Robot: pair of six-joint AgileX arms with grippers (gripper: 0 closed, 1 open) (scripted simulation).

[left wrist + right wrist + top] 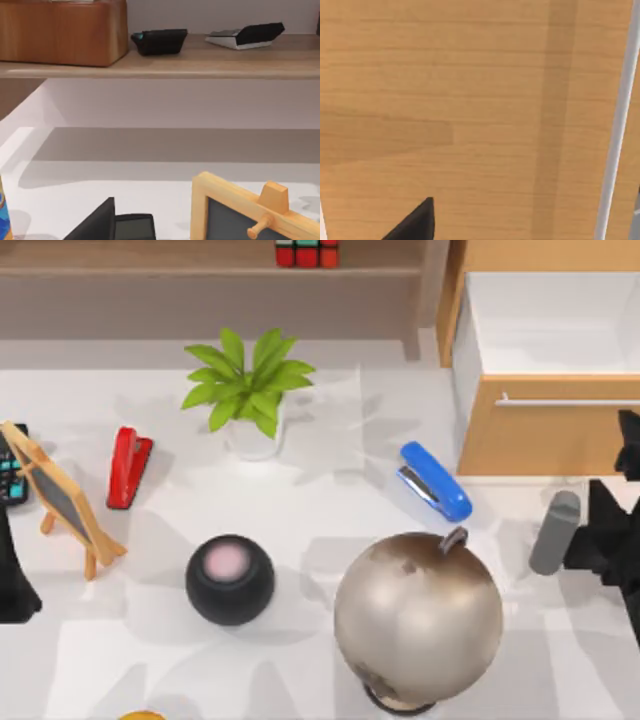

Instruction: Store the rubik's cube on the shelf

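Rubik's cube [306,253] sits up on the shelf [150,272], far side; the left wrist view catches two dark gadgets on that board. Right gripper [610,530] parks by the drawer cabinet [550,430], left gripper [15,585] by the chalkboard [62,500]; can't tell how either's fingers stand

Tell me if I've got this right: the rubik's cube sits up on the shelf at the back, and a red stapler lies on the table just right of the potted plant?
Not quite. The stapler right of the potted plant is blue; the red stapler lies to the plant's left, as the top view shows. The rubik's cube is indeed on the shelf.
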